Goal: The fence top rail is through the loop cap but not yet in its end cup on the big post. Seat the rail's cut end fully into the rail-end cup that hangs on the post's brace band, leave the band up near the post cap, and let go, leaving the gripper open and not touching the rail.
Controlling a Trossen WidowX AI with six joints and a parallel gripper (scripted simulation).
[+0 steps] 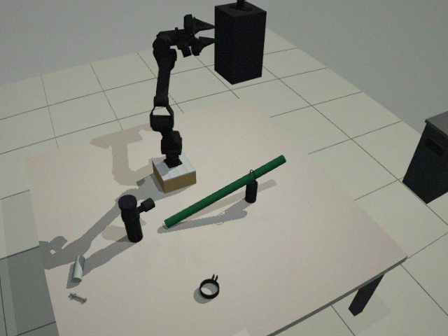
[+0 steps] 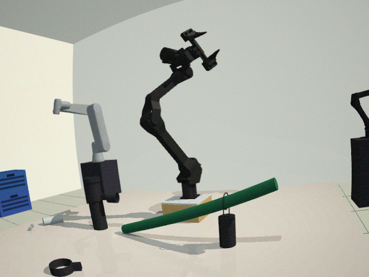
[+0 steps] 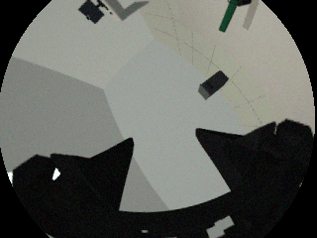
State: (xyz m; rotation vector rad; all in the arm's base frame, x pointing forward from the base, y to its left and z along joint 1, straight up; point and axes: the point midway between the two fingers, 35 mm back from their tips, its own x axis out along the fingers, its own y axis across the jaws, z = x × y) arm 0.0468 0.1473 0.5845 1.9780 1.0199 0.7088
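The green rail (image 1: 217, 195) (image 2: 184, 213) (image 3: 227, 19) passes through the loop cap (image 1: 252, 170) (image 2: 223, 205) on the small post (image 1: 250, 194) (image 2: 227, 231). It slopes down towards the big post (image 1: 133, 227) (image 2: 98, 216); its lower end is near the table, apart from and lower than the rail-end cup (image 1: 147, 204) (image 2: 112, 197). The cup sticks out sideways from the brace band, high on the post just below the post cap (image 1: 127, 201) (image 2: 91, 179). My gripper (image 1: 214, 33) (image 2: 213, 41) (image 3: 164, 137) is open and empty, high above the table and away from the rail.
A loose black clamp ring (image 1: 199, 289) (image 2: 60, 270) lies on the table's near side. A grey cylinder (image 1: 78, 269) (image 2: 53, 220) and a small bolt (image 1: 77, 297) (image 2: 30, 227) lie to the left. The arm's base block (image 1: 180, 183) (image 2: 168, 208) stands behind the rail.
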